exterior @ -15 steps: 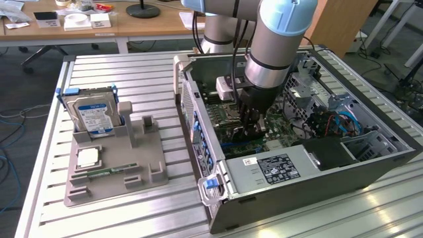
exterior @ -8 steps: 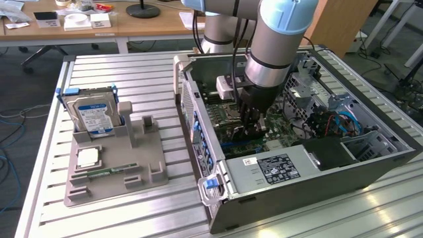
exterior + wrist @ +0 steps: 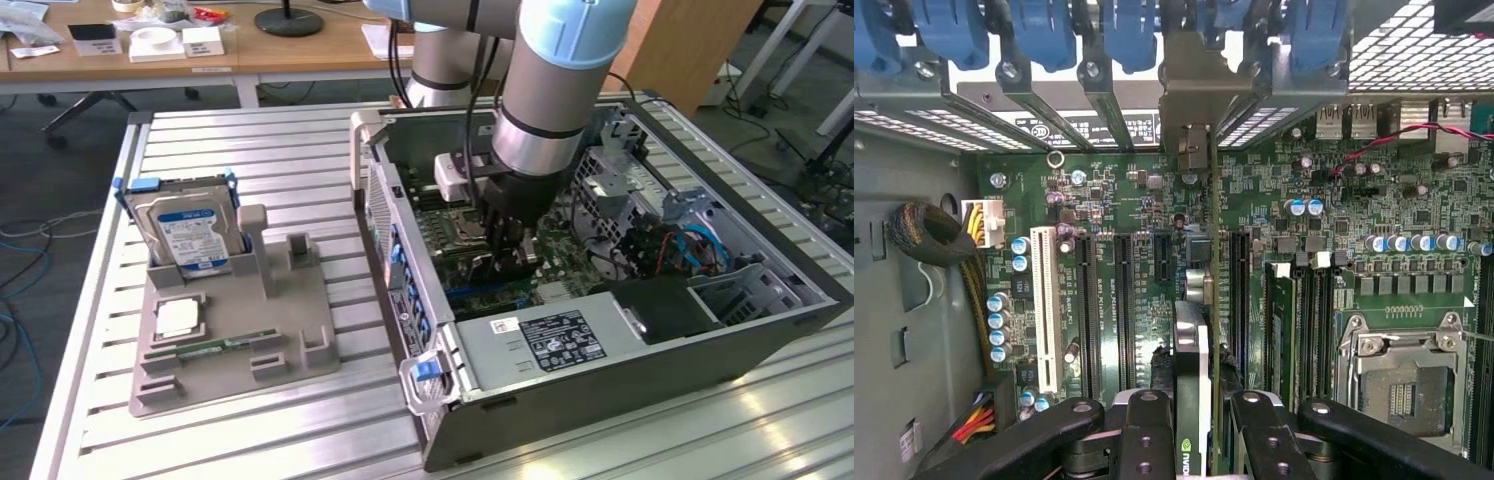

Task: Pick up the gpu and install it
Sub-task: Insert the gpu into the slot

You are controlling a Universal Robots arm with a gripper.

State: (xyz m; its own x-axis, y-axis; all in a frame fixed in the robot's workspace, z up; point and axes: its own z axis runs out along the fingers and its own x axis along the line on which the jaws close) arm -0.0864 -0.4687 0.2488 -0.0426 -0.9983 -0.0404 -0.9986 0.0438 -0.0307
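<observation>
The gpu (image 3: 1192, 340) stands on edge between my two black fingers (image 3: 1146, 425), its green-logo face partly showing near them. Its metal bracket (image 3: 1189, 110) reaches up to the rear slot openings of the case. The card runs along a black expansion slot of the green motherboard (image 3: 1354, 200); I cannot tell whether it is seated. My gripper (image 3: 1199, 440) is opening around the gpu. In the exterior view the gripper (image 3: 511, 262) is lowered deep inside the open computer case (image 3: 627, 350), over the motherboard.
A white slot (image 3: 1044, 300) and black slots flank the card, with the CPU socket (image 3: 1404, 370) to one side. Blue latches (image 3: 1044, 30) line the rear wall. At the exterior view's left, a grey holder (image 3: 234, 350) carries a hard drive (image 3: 194, 235) and a memory stick (image 3: 220, 347).
</observation>
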